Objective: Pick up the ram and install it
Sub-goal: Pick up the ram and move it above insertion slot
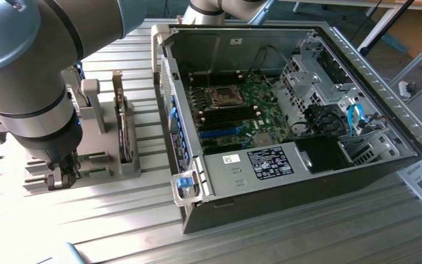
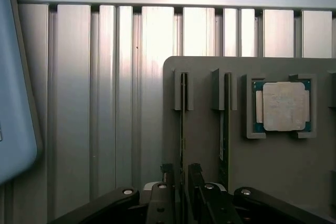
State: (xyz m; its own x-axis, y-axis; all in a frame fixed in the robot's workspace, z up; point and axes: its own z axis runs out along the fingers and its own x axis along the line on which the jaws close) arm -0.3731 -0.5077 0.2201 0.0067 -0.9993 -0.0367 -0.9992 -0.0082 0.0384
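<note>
At the exterior view's left the Universal Robots arm (image 1: 28, 82) stands steeply over the grey holder (image 1: 101, 159), its wrist turned straight down. The gripper (image 2: 181, 176) hangs low at the holder's near end. Its jaws are apart and hold nothing. One finger sits on each side of the ram (image 2: 182, 108), which stands on edge in a narrow slot of the holder. The step in hand looks like the grasp. It would go best with the jaws centred on the thin green stick, closing squarely on its flat faces. The lift should then run straight up along the slot, so the board neither binds nor twists. Another thin part (image 2: 223, 129) stands on edge in the next slot of the holder, close enough that a finger could catch it. I cannot identify it. Beyond that slot the processor (image 2: 284, 106) lies flat in its own recess. To the exterior view's right of the holder the open computer case (image 1: 306, 201) lies on the table, its memory slots (image 1: 229, 116) exposed.
</note>
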